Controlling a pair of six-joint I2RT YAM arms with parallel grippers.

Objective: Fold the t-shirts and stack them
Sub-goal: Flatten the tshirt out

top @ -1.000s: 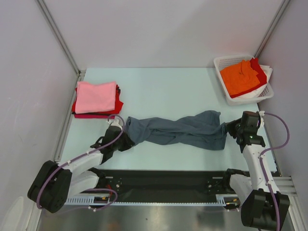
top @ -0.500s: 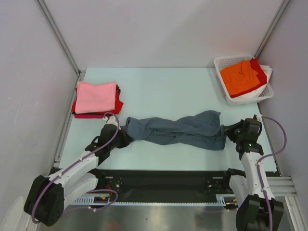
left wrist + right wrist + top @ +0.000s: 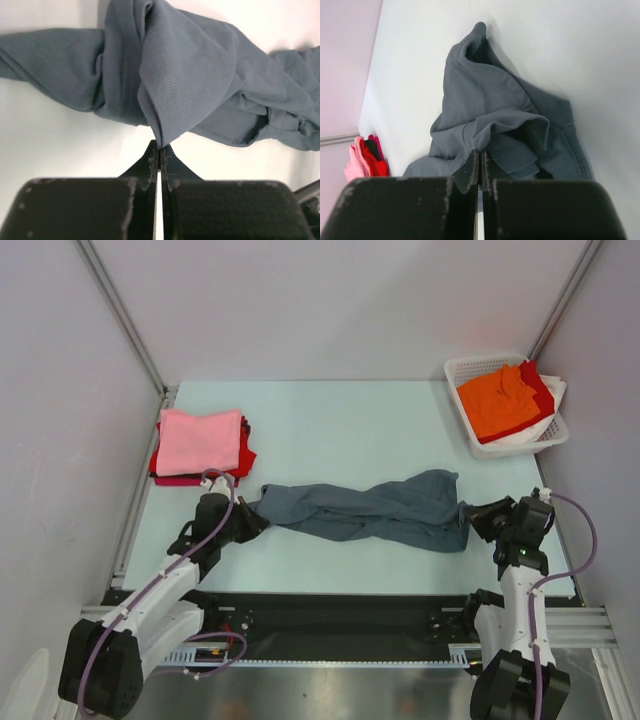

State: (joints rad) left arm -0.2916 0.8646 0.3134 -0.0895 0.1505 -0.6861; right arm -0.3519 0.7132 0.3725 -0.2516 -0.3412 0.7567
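Observation:
The slate blue-grey t-shirt (image 3: 365, 510) lies twisted and stretched across the near part of the table. My left gripper (image 3: 255, 519) is shut on its left end; the left wrist view shows a fold of cloth (image 3: 165, 100) pinched at the tips of my left gripper (image 3: 160, 146). My right gripper (image 3: 478, 514) is shut on the right end; the right wrist view shows the hem (image 3: 505, 135) caught between the jaws of my right gripper (image 3: 479, 154). A folded stack with a pink t-shirt (image 3: 198, 440) on top over red and magenta ones sits at the left.
A white lattice basket (image 3: 470, 370) at the back right holds an orange t-shirt (image 3: 500, 400) over red and white ones. Grey walls stand close on both sides. The black base rail (image 3: 340, 615) runs along the near edge.
Both arms have moved only a little. The left gripper has risen a little and the right gripper has hardly shifted, leaving the blue-grey shirt much as it was.

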